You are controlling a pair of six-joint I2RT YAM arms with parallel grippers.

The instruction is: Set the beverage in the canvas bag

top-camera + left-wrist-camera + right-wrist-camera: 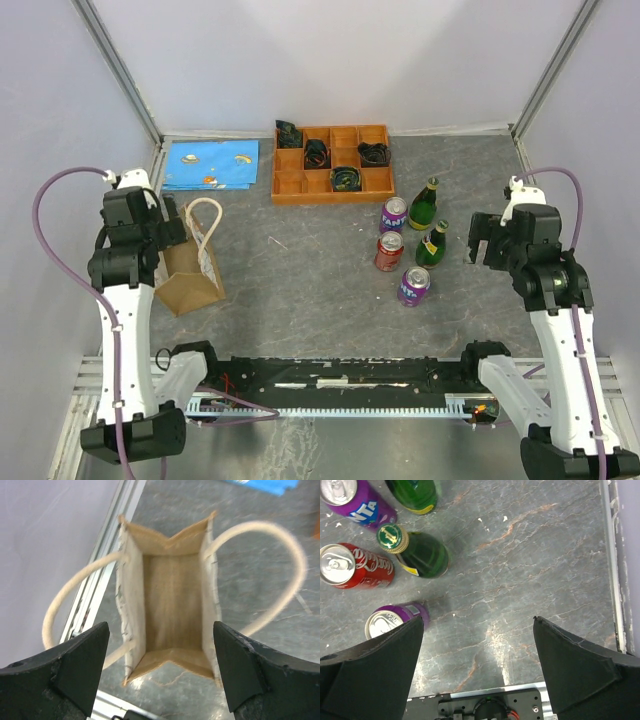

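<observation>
The canvas bag (190, 278) stands upright at the left of the table, mouth open, with cream rope handles (205, 212). In the left wrist view the bag (172, 600) is empty. My left gripper (168, 228) (160, 627) is open and hovers above the bag's mouth. Beverages stand at the right: two purple cans (394, 214) (414, 286), a red can (389, 251) and two green bottles (424, 204) (432, 244). My right gripper (484, 240) (477, 621) is open and empty, above bare table to the right of the near purple can (395, 619).
A wooden compartment tray (330, 198) holding dark bundled cables sits at the back centre. A blue patterned sheet (210, 165) lies at the back left. White walls enclose the table. A metal rail (340, 385) runs along the near edge.
</observation>
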